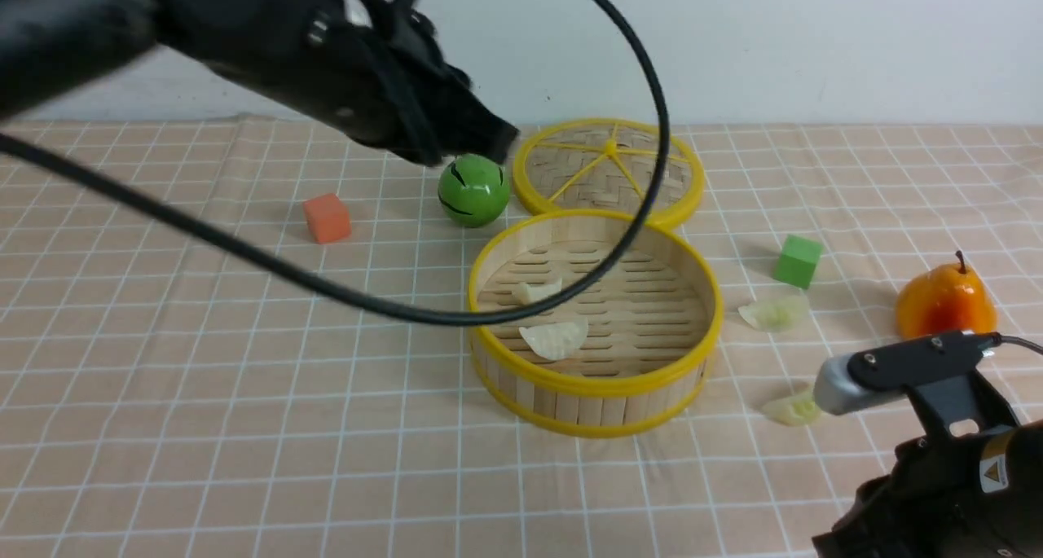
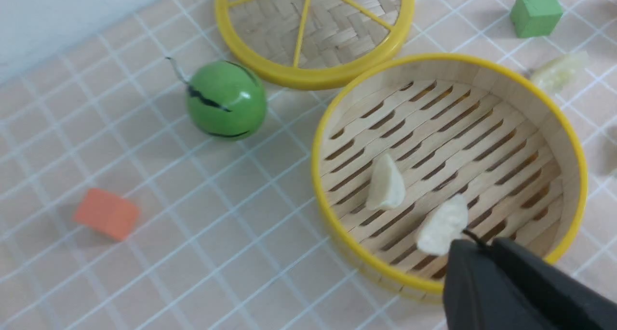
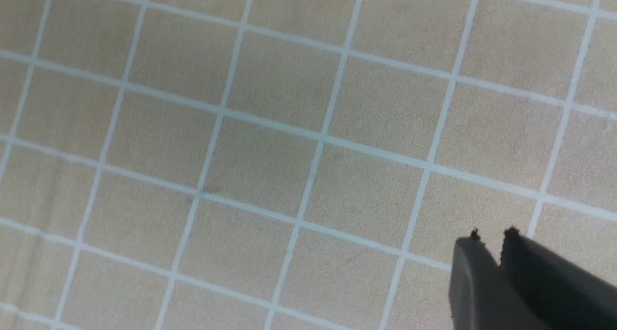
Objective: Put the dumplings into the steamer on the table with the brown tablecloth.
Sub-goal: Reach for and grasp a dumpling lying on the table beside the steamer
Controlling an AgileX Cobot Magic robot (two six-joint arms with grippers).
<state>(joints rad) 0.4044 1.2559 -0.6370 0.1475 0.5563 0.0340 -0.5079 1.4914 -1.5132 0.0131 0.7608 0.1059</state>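
Observation:
The steamer [image 1: 603, 399] stands mid-table on the brown tablecloth [image 1: 204, 379]. Two off-white dumplings lie on its slatted floor, one [image 1: 536, 291] behind the other [image 1: 556, 338]; both also show in the left wrist view [image 2: 385, 188] [image 2: 442, 224]. Two pale green dumplings lie on the cloth to its right [image 1: 774, 312] [image 1: 790, 410]. My left gripper [image 1: 499, 138] is shut and empty, raised high in front of the steamer and a green ball [image 1: 473, 190]. My right gripper [image 3: 491, 233] is shut and empty over bare cloth [image 3: 270, 161]; the front view shows only part of it.
The flat woven lid [image 1: 609, 171] lies behind the steamer. An orange cube [image 1: 327, 217] sits to the left, a green cube [image 1: 798, 261] and an orange pear-shaped fruit [image 1: 945, 301] to the right. The left arm's black cable [image 1: 407, 314] loops over the steamer.

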